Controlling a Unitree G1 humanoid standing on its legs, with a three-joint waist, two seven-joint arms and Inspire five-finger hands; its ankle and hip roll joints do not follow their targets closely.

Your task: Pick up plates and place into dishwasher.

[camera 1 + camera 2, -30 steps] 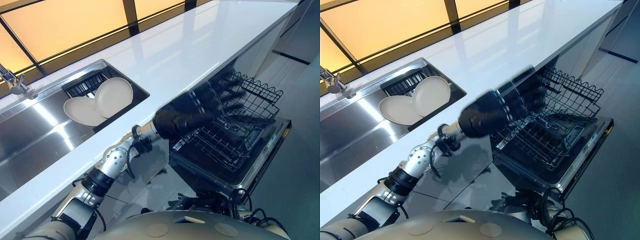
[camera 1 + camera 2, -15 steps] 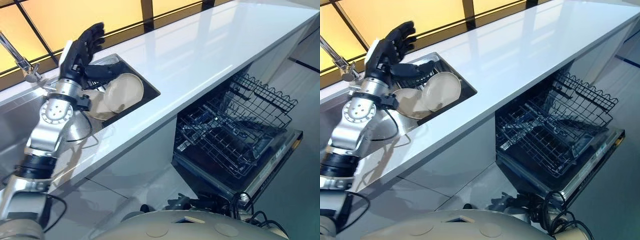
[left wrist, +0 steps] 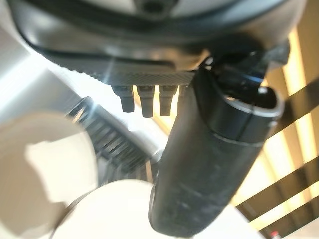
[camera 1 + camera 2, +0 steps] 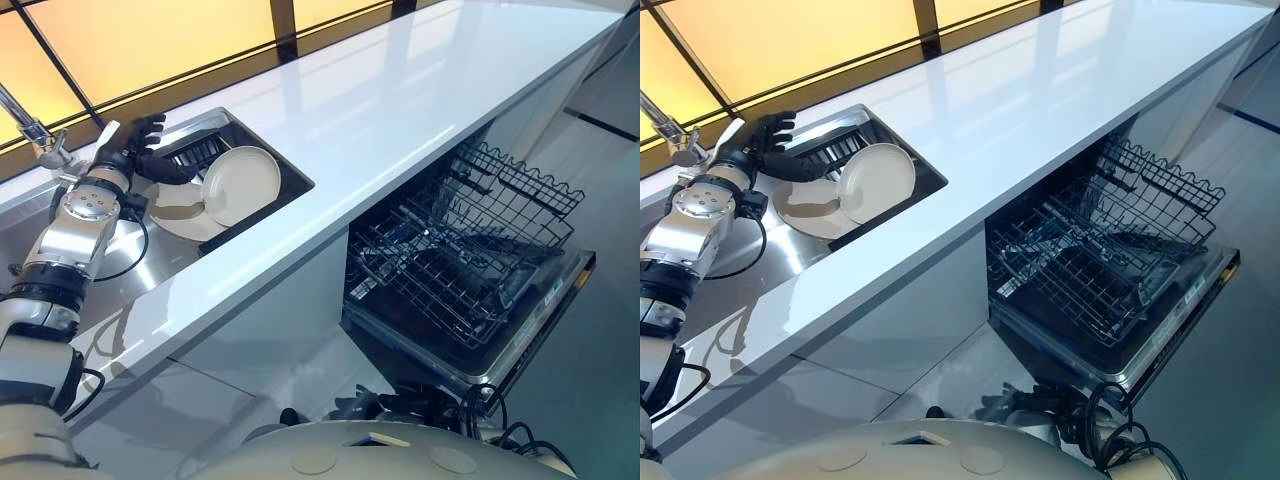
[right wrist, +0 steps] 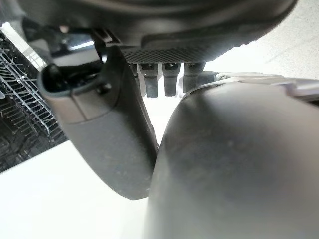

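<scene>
Two plates (image 4: pixel 240 183) lie overlapping in the sink (image 4: pixel 120 262). The left robot hand (image 4: pixel 135 148) hovers at the sink's back edge, fingers spread, empty.

Warm amber light glows from the window panels (image 4: pixel 150 40). The glossy white countertop (image 4: pixel 400 90) mirrors it in pale streaks, and the left hand (image 4: pixel 135 140) throws a dark shadow across the flat plate (image 4: pixel 185 225).

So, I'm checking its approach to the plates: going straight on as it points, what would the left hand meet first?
Probably the dark ribbed rack at the back of the sink, just past the left hand. The two plates lie beside that line. Depth is unclear.
</scene>
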